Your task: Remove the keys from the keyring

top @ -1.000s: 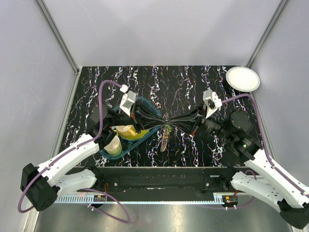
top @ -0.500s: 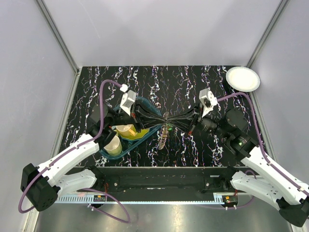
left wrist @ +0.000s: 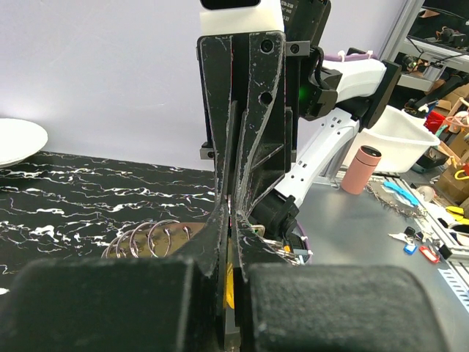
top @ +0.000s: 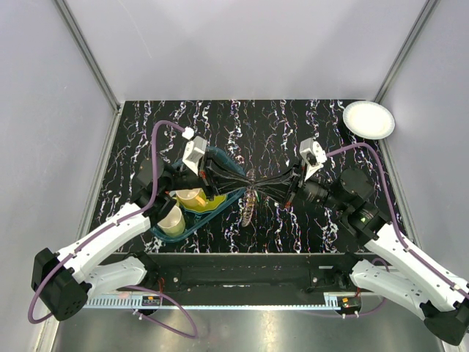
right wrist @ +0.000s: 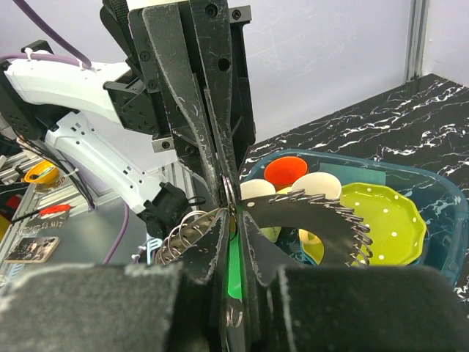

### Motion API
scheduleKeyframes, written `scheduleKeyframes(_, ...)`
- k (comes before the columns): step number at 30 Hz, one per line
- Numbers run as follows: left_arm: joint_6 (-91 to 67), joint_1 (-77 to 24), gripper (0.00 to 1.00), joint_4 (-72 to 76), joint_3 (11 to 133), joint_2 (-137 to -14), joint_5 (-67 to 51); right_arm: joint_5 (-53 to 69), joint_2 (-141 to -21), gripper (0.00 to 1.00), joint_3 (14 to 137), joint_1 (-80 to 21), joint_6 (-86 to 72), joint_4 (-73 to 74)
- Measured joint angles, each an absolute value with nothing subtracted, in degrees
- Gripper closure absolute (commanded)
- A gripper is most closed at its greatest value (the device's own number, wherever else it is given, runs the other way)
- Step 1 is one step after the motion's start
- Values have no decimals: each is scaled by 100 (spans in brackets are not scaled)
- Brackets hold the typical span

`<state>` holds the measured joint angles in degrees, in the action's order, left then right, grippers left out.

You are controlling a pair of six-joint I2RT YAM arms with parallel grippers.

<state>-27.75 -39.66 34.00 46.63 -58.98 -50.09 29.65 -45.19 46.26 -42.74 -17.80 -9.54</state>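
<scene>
Centrally, the keyring (top: 249, 207) hangs as a mottled brown-and-silver coiled loop. Left gripper (top: 243, 184) and right gripper (top: 264, 183) meet tip to tip, both clamped on its top.

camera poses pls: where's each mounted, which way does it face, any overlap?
Top external: above and behind, looking down on the table; left arm, right arm show.
Left wrist: on left arm, faces the right gripper; left fingers at bottom.
Right wrist: on right arm, faces the left gripper, teal tray; right fingers at bottom.
Shared: keyring, in all three.
</scene>
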Motion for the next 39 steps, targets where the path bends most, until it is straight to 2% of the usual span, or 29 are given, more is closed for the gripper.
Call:
scheduleKeyframes(19, -3076, -3966, 100, 3754, 4622, -5898, -4991, 3251, -4609, 82, 4335, -4274, -1732, -1914)
scheduleKeyframes(20, -3081, -3964, 100, 3767, 4622, -5898, -4991, 3262, -4619, 84, 4333, -4274, -1710, -1949)
scheduleKeyframes(23, -3100, -3948, 100, 3854, 4595, -5898, -4980, 3304, -4644, 100, 4311, -4274, -1632, -2078)
scheduleKeyframes(28, -3146, -3935, 100, 3918, 4554, -5898, -5002, 3437, -4646, 100, 4125, -4270, -1479, -2460)
scheduleKeyframes(31, -3135, -3935, 88, 3837, 4550, -5900, -5065, 3470, -4569, 100, 4071, -4270, -1315, -2399)
scheduleKeyframes(32, -3092, -3940, 79, 3728, 4560, -5898, -5076, 3470, -4534, 100, 4108, -4270, -1219, -2206)
scheduleKeyframes(36, -2762, -3920, 60, 3070, 4665, -5896, -5083, 3411, -4504, 100, 4576, -4270, -764, -869)
scheduleKeyframes(39, -2547, -3887, 54, 2644, 4812, -5883, -5175, 3391, -4504, 100, 4978, -4270, -486, 108)
